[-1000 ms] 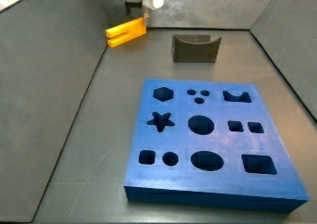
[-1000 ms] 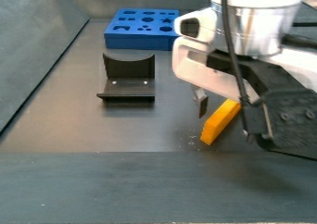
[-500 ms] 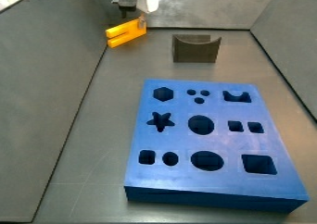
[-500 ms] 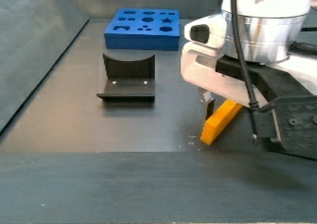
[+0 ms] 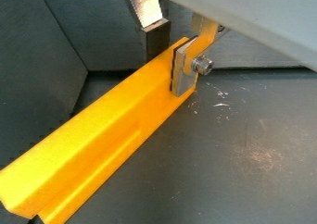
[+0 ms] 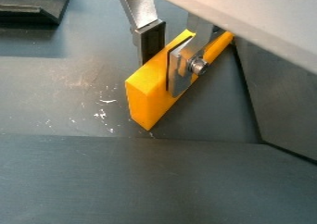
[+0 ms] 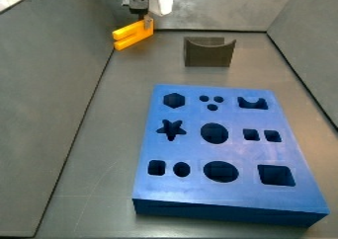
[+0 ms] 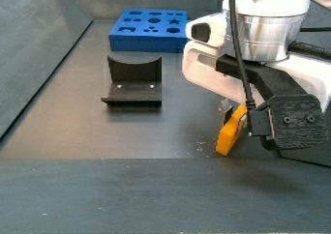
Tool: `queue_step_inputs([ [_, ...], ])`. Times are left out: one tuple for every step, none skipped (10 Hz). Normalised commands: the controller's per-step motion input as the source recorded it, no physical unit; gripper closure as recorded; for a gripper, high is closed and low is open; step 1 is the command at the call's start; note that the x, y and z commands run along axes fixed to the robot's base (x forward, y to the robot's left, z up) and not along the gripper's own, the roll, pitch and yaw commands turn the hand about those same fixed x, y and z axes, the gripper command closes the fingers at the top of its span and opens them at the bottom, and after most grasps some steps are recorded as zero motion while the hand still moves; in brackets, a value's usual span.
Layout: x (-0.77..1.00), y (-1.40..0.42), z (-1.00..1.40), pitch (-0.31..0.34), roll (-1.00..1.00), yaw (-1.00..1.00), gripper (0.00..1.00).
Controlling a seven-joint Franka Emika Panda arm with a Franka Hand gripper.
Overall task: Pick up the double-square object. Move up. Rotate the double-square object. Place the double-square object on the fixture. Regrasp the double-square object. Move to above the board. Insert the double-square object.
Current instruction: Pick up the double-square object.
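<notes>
Double-square object (image 5: 106, 140), long yellow-orange block, lies on the grey floor near the far corner in a side view (image 7: 130, 33), close to the wall; in a side view (image 8: 231, 132) it shows partly hidden under the arm's white body. In both wrist views the block runs away from the gripper, with a lengthwise groove along its side in a wrist view and a solid blunt end face in a wrist view (image 6: 155, 89). Gripper (image 5: 168, 47) sits low over one end of the block, the fingers straddling it: one silver finger plate (image 5: 183, 66) lies flat against the block's near side, the other finger (image 6: 146, 33) stands on the far side just off the block. Whether both pads press the block I cannot tell; jaws set narrow, about block width. Block looks to touch the floor in a wrist view, white scratch marks (image 6: 104, 112) just beside its end. Fixture (image 7: 207, 51), dark block with U notch, stands apart from the block toward the middle of the back of the floor; also seen in a side view (image 8: 132, 83). Board (image 7: 227, 152), blue slab with dark cut-outs, lies well apart from the gripper, beyond the fixture (image 8: 145, 30).
</notes>
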Motion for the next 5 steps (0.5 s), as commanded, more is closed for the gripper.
queue_step_inputs([
  [0.0,0.0,0.0,0.0,0.0,0.0,1.0],
  [0.0,0.0,0.0,0.0,0.0,0.0,1.0],
  [0.0,0.0,0.0,0.0,0.0,0.0,1.0],
  [0.0,0.0,0.0,0.0,0.0,0.0,1.0],
  [0.0,0.0,0.0,0.0,0.0,0.0,1.0],
])
